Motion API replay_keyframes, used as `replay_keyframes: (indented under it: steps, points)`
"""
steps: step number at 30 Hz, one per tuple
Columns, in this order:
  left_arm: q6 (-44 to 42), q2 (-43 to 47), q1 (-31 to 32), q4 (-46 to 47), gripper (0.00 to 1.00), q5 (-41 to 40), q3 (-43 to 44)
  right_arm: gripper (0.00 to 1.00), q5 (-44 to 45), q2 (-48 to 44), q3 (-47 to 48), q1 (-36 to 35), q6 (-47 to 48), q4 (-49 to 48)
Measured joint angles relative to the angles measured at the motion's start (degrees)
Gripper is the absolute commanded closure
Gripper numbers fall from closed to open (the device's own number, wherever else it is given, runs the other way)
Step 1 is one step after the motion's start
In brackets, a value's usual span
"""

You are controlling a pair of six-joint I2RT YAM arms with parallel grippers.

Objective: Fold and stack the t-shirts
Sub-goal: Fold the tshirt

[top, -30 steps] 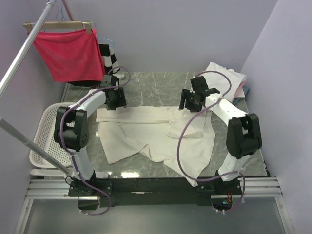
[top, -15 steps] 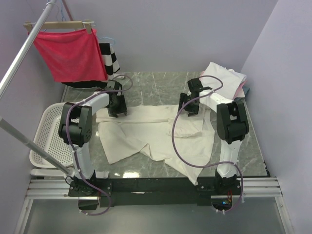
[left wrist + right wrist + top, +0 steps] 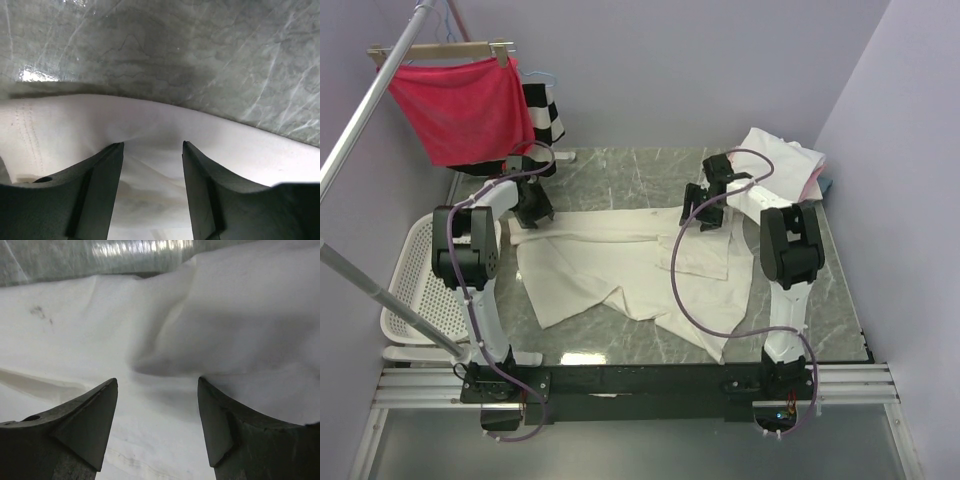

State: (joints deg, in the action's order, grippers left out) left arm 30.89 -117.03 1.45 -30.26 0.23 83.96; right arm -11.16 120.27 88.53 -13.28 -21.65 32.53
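Marble table (image 3: 620, 175) under both arms. On it, the left gripper (image 3: 152, 145) stands spread, a ridge of cloth between its fingers, at the far left edge of the flat shirt (image 3: 620, 265). The right gripper (image 3: 157, 381), likewise spread, rests at that shirt's far right edge. A pile (image 3: 782, 158) of shirts lies beyond the flat shirt's far right corner.

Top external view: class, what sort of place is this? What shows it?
Probably a robot lab cell for laundry folding: a cream t-shirt spread on a marble-look table, the left arm and right arm bolted at its near edge, a red cloth hanging behind.
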Motion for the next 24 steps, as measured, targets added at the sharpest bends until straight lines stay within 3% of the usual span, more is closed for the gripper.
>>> replay_keyframes:
  steps: [8,17,24]
  points:
    - [-0.33,-0.24,0.02,-0.39,0.46,-0.42,0.50,0.25,0.85,-6.91,-8.66,-0.35,0.07,-1.57]
    - [-1.77,-0.24,0.35,-0.35,0.47,-0.57,0.50,0.25,4.74,-5.97,2.97,2.45,1.18,0.09]
    - [-2.43,-0.24,0.68,-0.35,0.48,-1.03,0.48,0.25,7.17,0.46,9.35,5.84,1.01,1.07]
